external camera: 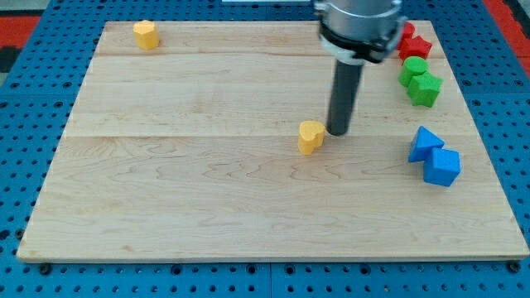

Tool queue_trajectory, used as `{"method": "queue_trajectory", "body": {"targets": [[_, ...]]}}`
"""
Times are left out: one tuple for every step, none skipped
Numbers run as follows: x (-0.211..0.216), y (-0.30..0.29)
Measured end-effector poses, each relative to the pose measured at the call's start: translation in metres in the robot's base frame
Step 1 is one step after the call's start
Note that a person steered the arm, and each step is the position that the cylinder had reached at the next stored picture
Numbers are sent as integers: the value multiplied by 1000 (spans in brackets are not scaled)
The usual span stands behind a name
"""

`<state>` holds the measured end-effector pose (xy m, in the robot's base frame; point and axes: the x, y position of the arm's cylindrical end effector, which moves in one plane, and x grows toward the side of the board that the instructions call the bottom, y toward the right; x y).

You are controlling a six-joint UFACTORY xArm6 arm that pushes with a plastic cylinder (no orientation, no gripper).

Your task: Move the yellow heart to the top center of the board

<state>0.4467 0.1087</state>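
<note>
The yellow heart [310, 136] lies near the middle of the wooden board [207, 199]. My tip [339, 132] rests on the board just to the right of the heart, very close to it or touching its right side. The dark rod rises from the tip to the arm's grey body at the view's top.
A second yellow block [146, 34] sits at the board's top left. Two red blocks [414, 44] and two green blocks [421, 81] stand at the top right. A blue triangular block [425, 142] and a blue cube [441, 167] stand at the right edge.
</note>
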Motion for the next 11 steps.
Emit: {"method": "queue_trajectory", "body": {"targets": [[43, -4], [35, -73], [-10, -68], [-9, -57], [25, -10], [-12, -25], [-55, -91], [-77, -100], [-115, -100], [-153, -100], [-180, -68]]}}
